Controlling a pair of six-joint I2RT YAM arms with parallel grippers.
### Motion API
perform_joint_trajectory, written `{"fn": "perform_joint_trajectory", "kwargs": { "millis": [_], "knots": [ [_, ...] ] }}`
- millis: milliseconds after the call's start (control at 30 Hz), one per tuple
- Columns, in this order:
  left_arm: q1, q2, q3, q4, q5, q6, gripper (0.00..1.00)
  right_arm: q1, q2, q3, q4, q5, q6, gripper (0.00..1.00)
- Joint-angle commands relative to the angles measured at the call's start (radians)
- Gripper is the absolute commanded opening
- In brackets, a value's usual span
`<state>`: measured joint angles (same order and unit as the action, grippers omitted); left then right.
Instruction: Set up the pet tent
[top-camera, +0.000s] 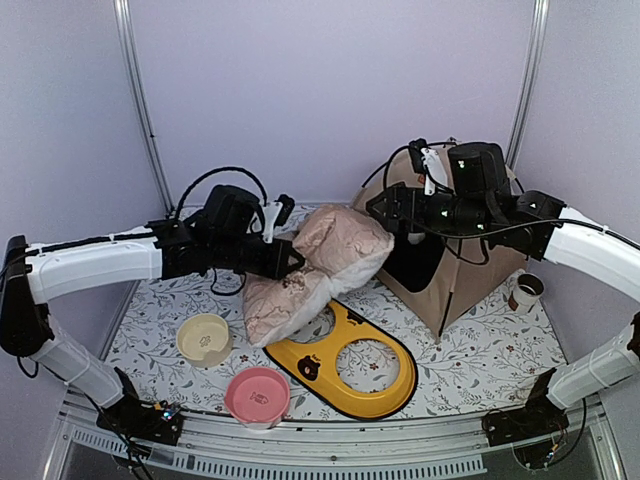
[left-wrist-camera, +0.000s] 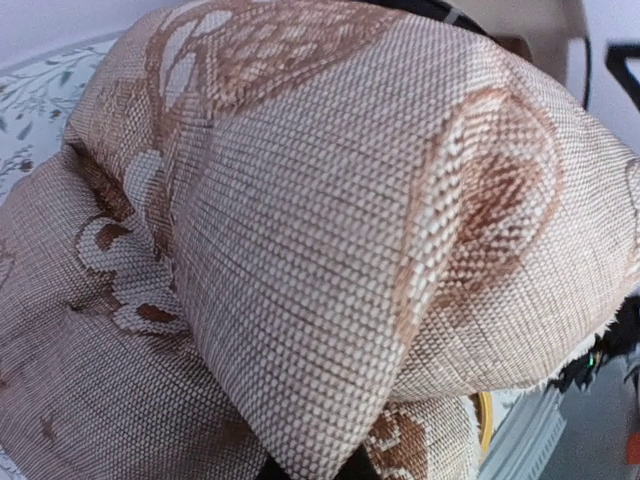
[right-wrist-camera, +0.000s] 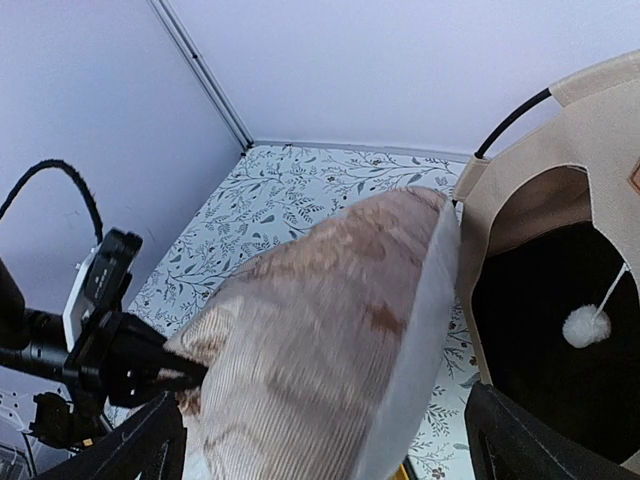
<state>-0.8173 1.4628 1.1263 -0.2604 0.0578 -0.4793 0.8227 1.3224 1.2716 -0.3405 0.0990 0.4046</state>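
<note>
Left claw (top-camera: 295, 258) pinches the one pillow (top-camera: 320, 265), right claw (top-camera: 378, 208) hangs spread by the one pet tent (top-camera: 480, 275)

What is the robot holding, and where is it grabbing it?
The left gripper is shut on the floral pillow, pinching the fabric near its middle. The right gripper is open and holds nothing.

One pet tent (top-camera: 485, 278), one pillow (top-camera: 320, 265), two bowls (cream bowl (top-camera: 204, 338), pink bowl (top-camera: 257, 393)), one yellow stand (top-camera: 335, 345), one cup (top-camera: 526, 292).
</note>
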Motion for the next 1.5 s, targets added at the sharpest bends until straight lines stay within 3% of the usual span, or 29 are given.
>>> {"fn": "perform_joint_trajectory", "kwargs": {
  "millis": [0,100,267,367,533,700,900,1033,1267,1367,1467],
  "knots": [
    [-0.111,-0.074,-0.055,0.039,0.064,0.156,0.00,0.003,-0.020,0.015,-0.042,0.058,0.002,0.99],
    [-0.149,-0.085,-0.108,0.050,0.079,0.169,0.01,0.003,0.003,0.010,-0.064,0.055,0.009,0.99],
    [-0.149,-0.137,-0.168,0.077,0.036,0.088,0.53,0.003,0.033,-0.021,-0.076,0.034,0.042,0.99],
    [-0.146,-0.211,-0.185,0.092,-0.021,0.034,0.69,0.003,0.040,-0.038,-0.072,0.016,0.061,0.99],
    [-0.089,-0.311,-0.187,0.009,-0.144,-0.062,0.78,0.003,0.034,-0.076,-0.092,-0.005,0.081,0.99],
    [0.154,-0.299,-0.234,-0.041,-0.035,-0.075,0.90,0.018,0.018,-0.184,-0.057,-0.056,0.157,0.99],
    [0.331,-0.144,-0.247,0.037,0.220,-0.044,0.97,0.037,0.032,-0.283,0.013,-0.079,0.253,0.99],
    [0.346,-0.026,-0.232,0.087,0.317,-0.052,0.99,0.037,0.042,-0.341,0.084,-0.054,0.299,0.99],
    [0.344,0.109,-0.235,0.204,0.368,-0.118,0.97,0.037,0.129,-0.344,0.189,-0.099,0.320,0.99],
    [0.330,0.118,-0.222,0.245,0.406,-0.141,0.86,0.039,0.163,-0.318,0.222,-0.142,0.319,0.82],
    [0.314,0.102,-0.193,0.251,0.423,-0.152,0.61,0.048,0.181,-0.271,0.218,-0.147,0.312,0.47]
  ]
}}
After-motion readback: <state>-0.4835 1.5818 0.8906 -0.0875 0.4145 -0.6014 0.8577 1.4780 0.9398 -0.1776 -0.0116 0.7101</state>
